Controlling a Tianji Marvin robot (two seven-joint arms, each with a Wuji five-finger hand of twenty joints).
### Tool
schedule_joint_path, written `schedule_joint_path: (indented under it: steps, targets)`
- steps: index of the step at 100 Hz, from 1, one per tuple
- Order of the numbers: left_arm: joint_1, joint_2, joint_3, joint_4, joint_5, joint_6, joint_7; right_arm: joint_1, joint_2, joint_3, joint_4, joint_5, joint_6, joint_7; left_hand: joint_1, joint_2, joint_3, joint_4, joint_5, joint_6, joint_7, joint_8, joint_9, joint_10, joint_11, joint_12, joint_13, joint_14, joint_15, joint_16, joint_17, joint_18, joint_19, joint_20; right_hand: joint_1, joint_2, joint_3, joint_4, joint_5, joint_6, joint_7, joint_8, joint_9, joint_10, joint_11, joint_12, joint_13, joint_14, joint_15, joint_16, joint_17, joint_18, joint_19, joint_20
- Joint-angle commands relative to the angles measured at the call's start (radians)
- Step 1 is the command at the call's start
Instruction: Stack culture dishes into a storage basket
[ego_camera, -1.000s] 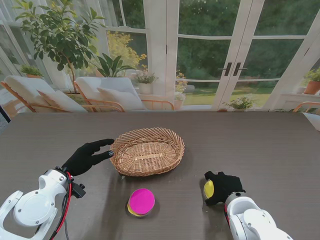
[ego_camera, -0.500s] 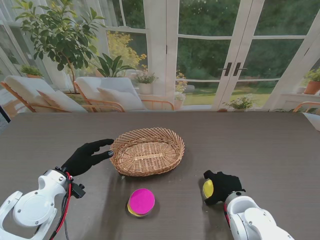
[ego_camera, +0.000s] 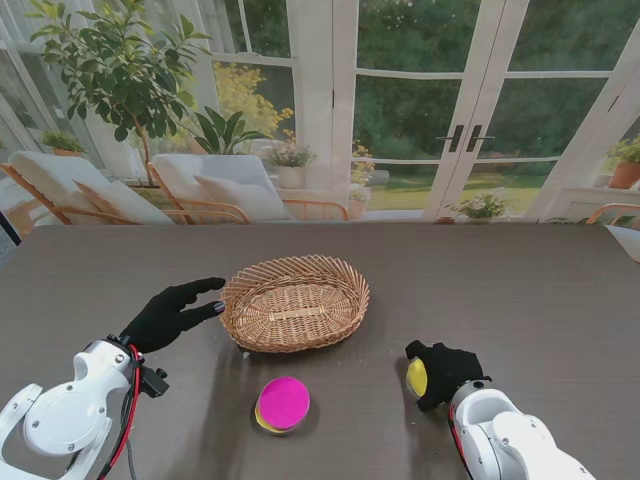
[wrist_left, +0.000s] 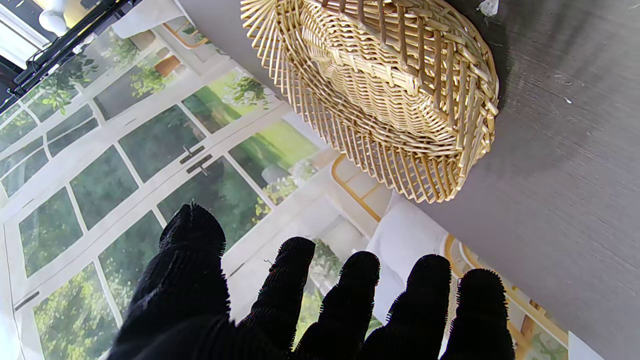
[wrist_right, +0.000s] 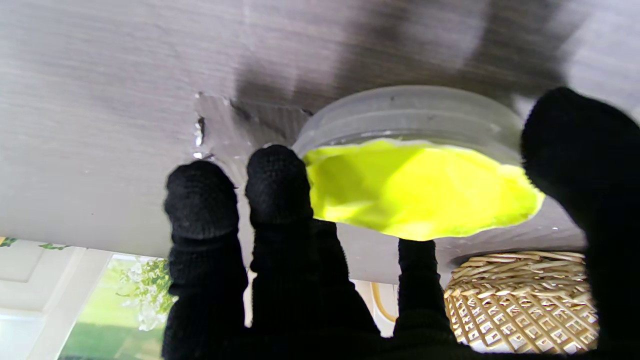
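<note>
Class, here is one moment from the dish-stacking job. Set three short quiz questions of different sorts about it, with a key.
1. True or false: the wicker basket already holds a dish.
2. Which hand is closed on the yellow dish? A) left hand B) right hand
3. Fill in: the pink dish lies on the table, ______ to me than the basket.

Key: 1 false, the basket holds nothing. 2 B; the left hand is open beside the basket's left rim. 3 nearer.
</note>
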Motion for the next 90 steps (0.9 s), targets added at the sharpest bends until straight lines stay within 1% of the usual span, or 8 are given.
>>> schedule_joint_path:
  steps: [1,24,65,90]
  targets:
    - [0.005,-0.004,-0.003,-0.007,-0.004,0.002,-0.017,-0.009,-0.001,-0.008,0.012,0.001,-0.011,0.019,0.021,0.046,-0.024,0.023,0.004,-0.004,-0.01,-0.004,0.002,0.002,-0.005,0.01,0.01,0.01,-0.008,0.012,0.0,0.01,-0.026,0.012,0.054,-0.016,0.152,0.02,-0.009,-0.003,0.021,-0.008,0.005,-0.037,0.018,0.005,0.039,-0.066,0.002,-0.001,-0.168,0.004,0.053,-0.019]
    - [0.007,-0.003,-0.005,-0.009,-0.004,0.006,-0.018,-0.015,-0.002,0.003,-0.001,0.002,-0.022,0.017,0.022,0.045,-0.024,0.023,0.004,-0.002,-0.01,-0.004,0.001,0.004,-0.005,0.01,0.009,0.011,-0.008,0.012,-0.001,0.01,-0.026,0.012,0.057,-0.022,0.152,0.018,-0.01,-0.014,0.027,-0.012,-0.005,-0.04,0.02,0.009,0.037,-0.066,0.004,-0.002,-0.167,0.002,0.053,-0.02]
    - [0.01,-0.004,-0.008,-0.009,-0.001,0.003,-0.013,-0.012,-0.004,0.032,-0.076,-0.011,-0.066,0.04,0.022,0.046,-0.024,0.023,0.002,-0.001,-0.01,-0.004,0.001,0.003,-0.005,0.01,0.009,0.012,-0.008,0.012,-0.002,0.011,-0.027,0.012,0.055,-0.013,0.144,0.018,-0.009,-0.019,0.04,-0.014,-0.016,-0.038,0.016,0.012,0.028,-0.068,0.009,-0.001,-0.174,0.001,0.048,-0.022]
    - [0.01,-0.004,-0.009,-0.009,-0.001,0.003,-0.013,-0.023,-0.006,0.044,-0.137,-0.012,-0.095,0.049,0.021,0.046,-0.025,0.023,0.006,-0.003,-0.009,-0.003,0.0,0.002,-0.005,0.01,0.01,0.01,-0.008,0.012,-0.001,0.009,-0.026,0.012,0.054,-0.006,0.137,0.019,-0.008,-0.019,0.043,-0.019,-0.025,-0.036,0.011,0.014,0.02,-0.066,0.011,0.0,-0.182,0.0,0.047,-0.02]
